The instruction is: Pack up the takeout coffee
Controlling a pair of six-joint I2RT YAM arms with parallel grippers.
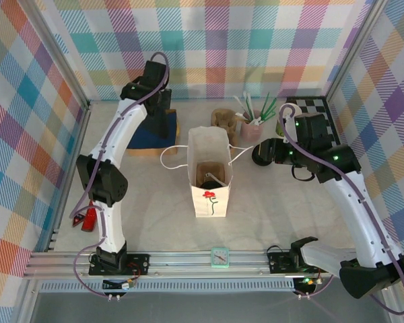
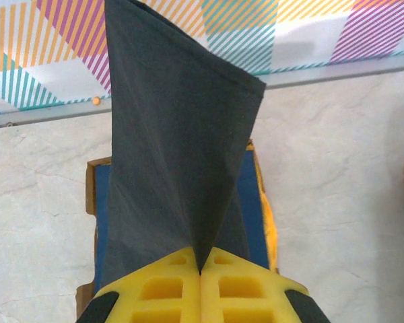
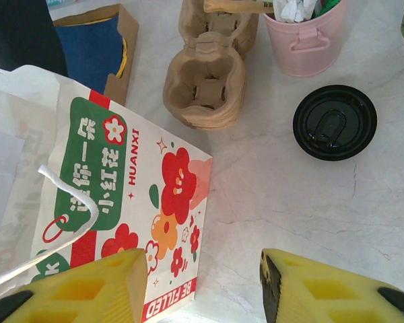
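The white flower-printed paper bag (image 1: 211, 195) (image 3: 114, 195) stands open in the middle of the table. Through its mouth I see a brown carrier and a dark round shape (image 1: 212, 180) that looks like the black lid of the takeout coffee; the cup's body is hidden. My right gripper (image 1: 264, 153) (image 3: 203, 272) hangs open and holds nothing, high above the table to the right of the bag. My left gripper (image 2: 200, 269) (image 1: 156, 101) is shut on a dark grey cloth (image 2: 182, 148), held above a blue-lined cardboard box (image 2: 252, 208) at the back left.
A loose black lid (image 3: 334, 122) lies on the table right of the bag. Behind it stand a pink cup of straws (image 3: 303, 33) (image 1: 250, 128), stacked cardboard carriers (image 3: 205, 84) and a lidless green cup (image 1: 283, 121). A red tool (image 1: 89, 219) lies front left.
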